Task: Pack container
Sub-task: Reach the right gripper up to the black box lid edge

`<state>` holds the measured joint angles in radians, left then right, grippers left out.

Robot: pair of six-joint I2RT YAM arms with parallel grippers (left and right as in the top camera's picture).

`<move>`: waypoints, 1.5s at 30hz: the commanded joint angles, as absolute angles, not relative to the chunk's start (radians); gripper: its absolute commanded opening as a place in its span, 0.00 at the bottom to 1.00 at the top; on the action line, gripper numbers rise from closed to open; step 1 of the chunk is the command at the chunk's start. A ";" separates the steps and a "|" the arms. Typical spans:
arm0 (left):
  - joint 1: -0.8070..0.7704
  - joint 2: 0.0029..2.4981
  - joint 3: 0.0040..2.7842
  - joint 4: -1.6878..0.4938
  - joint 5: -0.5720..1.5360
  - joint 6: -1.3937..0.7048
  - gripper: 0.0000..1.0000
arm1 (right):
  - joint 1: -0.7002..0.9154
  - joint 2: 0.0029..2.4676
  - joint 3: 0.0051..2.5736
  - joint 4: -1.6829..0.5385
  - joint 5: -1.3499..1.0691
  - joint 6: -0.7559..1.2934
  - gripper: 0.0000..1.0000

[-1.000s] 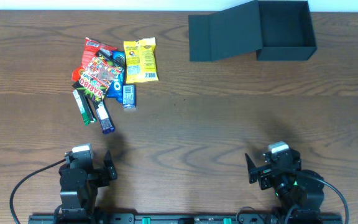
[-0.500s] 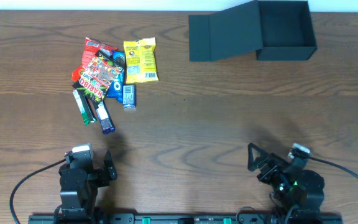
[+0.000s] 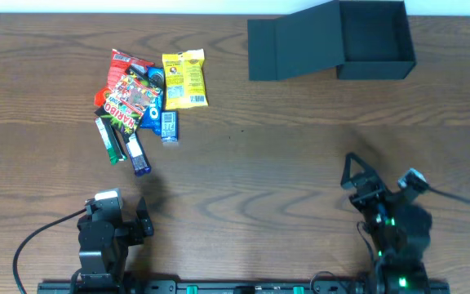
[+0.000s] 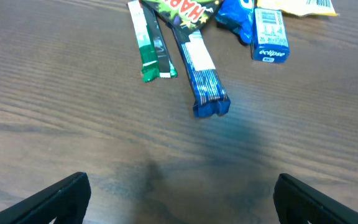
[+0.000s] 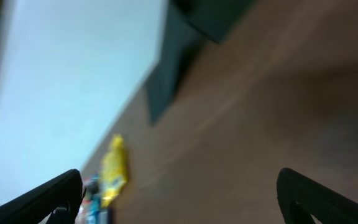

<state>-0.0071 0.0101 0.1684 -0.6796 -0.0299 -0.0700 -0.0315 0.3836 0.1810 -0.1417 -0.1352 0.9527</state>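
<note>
Currently nothing is packed: I read the container empty, snack packets heaped on the table, left hand and right hand released, holding nothing.

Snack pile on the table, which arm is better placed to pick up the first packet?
Left, probably. The open left gripper faces the snack pile, with the blue bar just ahead in its wrist view. The right gripper is open too, but sits on the side of the container.

Soft, even light from above; faint shadows lie on the table at its near side. Overhead and left wrist views are sharp. The right wrist view is tilted and heavily blurred, smearing the container and yellow packet
</note>
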 commanded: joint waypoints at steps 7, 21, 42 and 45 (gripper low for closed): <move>-0.005 0.004 0.159 -0.683 -0.026 -0.056 0.95 | -0.036 1.046 0.641 -0.140 -0.031 0.855 0.99; -0.005 0.004 0.159 -0.683 -0.026 -0.056 0.95 | -0.163 1.958 1.634 -0.549 -0.070 1.051 0.86; -0.005 0.004 0.159 -0.684 -0.025 -0.056 0.95 | -0.236 2.436 2.146 -0.869 -0.223 1.018 0.68; -0.005 0.004 0.159 -0.683 -0.026 -0.056 0.95 | -0.236 2.435 2.146 -0.911 -0.227 0.977 0.63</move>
<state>-0.0074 0.0101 0.1684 -0.6800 -0.0296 -0.0700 -0.2283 2.4203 2.1220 -0.8871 -0.2142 1.0222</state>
